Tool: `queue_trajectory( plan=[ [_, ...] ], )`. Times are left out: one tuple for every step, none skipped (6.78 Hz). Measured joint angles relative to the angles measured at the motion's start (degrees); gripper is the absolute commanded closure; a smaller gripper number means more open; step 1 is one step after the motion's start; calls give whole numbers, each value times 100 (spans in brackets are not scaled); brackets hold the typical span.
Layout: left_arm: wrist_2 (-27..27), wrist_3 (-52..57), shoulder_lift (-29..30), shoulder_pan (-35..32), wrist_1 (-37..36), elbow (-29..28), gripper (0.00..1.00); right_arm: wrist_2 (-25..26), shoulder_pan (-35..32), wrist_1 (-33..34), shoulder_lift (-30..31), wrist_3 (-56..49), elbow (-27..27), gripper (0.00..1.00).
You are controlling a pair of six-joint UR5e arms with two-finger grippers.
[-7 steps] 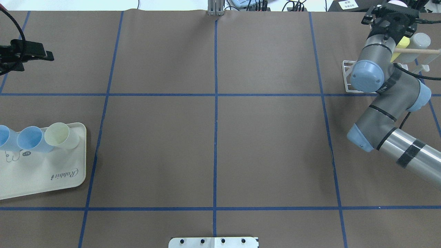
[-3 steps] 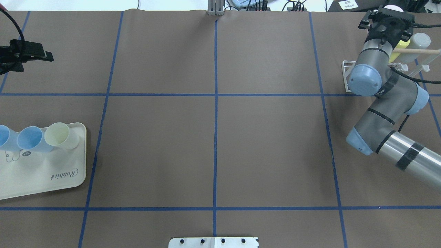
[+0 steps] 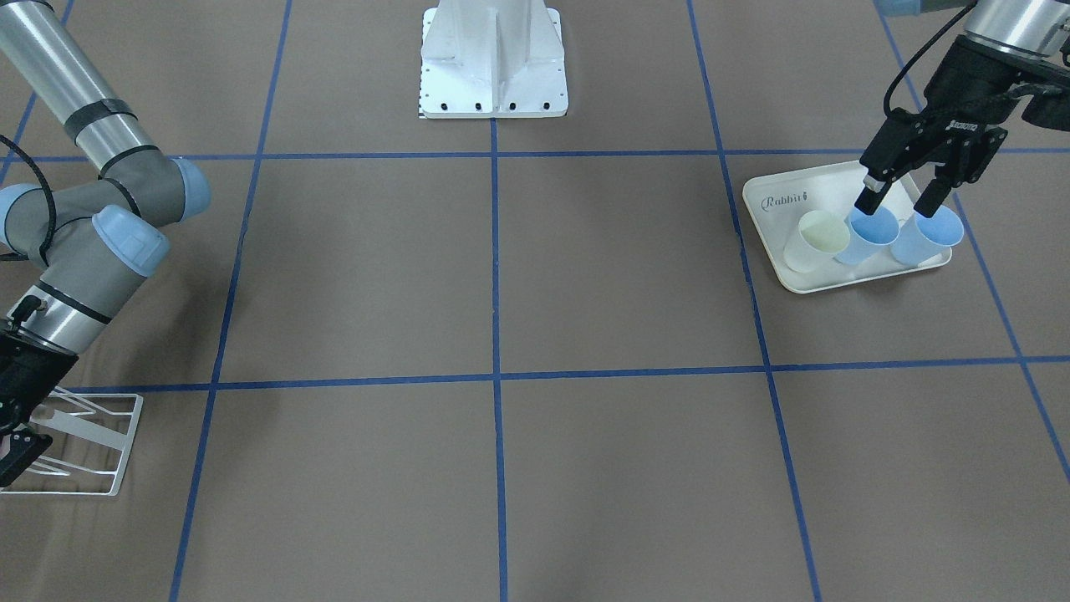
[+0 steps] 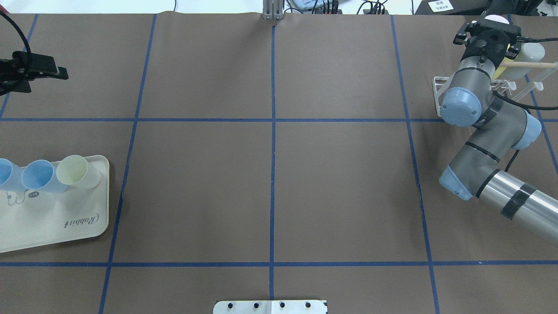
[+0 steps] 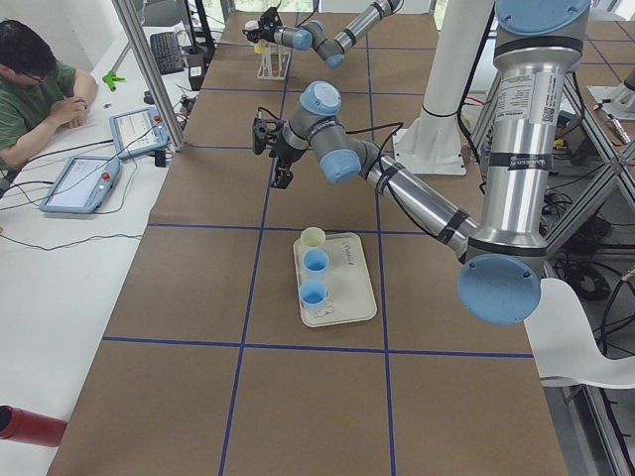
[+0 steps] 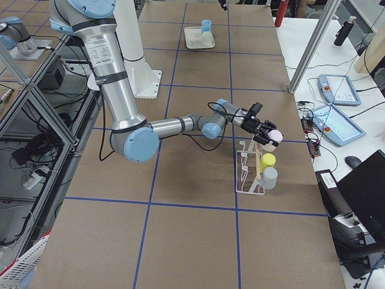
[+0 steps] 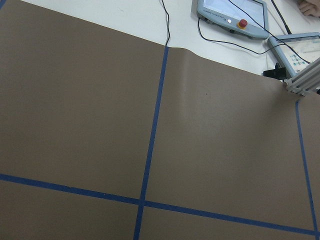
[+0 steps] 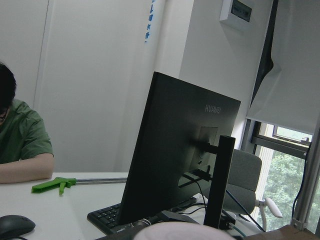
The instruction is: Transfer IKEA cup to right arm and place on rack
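Note:
My right gripper (image 6: 268,134) is shut on a pale pink IKEA cup (image 6: 274,137), held just above the near end of the white wire rack (image 6: 248,174). Overhead, the cup (image 4: 496,18) shows past the gripper (image 4: 493,25) at the far right corner. A yellow cup (image 6: 267,160) and a grey cup (image 6: 269,177) sit on the rack's prongs. My left gripper (image 3: 900,201) hangs open and empty, high over the table beyond the cream tray (image 4: 65,226). On the tray stand a cream cup (image 4: 78,171) and two blue cups (image 4: 39,175).
The rack (image 4: 439,89) has a wooden dowel (image 4: 529,64) across its top. The robot's white base (image 3: 493,67) stands at mid-table. A person (image 5: 30,89) sits at a side desk with control tablets (image 5: 84,183). A black monitor (image 8: 175,155) stands behind the rack.
My right wrist has come down a little over the rack with the cup, now covering more of the yellow cup. The left arm has stayed still.

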State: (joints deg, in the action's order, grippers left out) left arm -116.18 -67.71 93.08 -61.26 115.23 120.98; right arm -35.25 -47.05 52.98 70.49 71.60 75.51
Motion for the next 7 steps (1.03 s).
queue_trajectory(
  plan=[
    [-1,-16,0,0,0,6,0,-9,9,3,-4,2,-33,64],
    [-1,-26,0,0,-1,10,0,-21,18,8,-17,5,-50,1],
    [-4,-30,0,0,-1,15,0,-29,29,6,-23,7,-53,0],
    [-7,-31,-3,0,-1,19,0,-35,36,-1,-21,-3,-40,0],
    [-11,-32,-23,0,1,21,0,-40,35,-7,-19,-74,-4,0],
    [-16,-32,-54,0,5,25,0,-44,29,-15,-18,-159,46,0],
    [-18,-30,-70,0,7,28,0,-86,7,-85,-18,-237,128,0]
  ],
)
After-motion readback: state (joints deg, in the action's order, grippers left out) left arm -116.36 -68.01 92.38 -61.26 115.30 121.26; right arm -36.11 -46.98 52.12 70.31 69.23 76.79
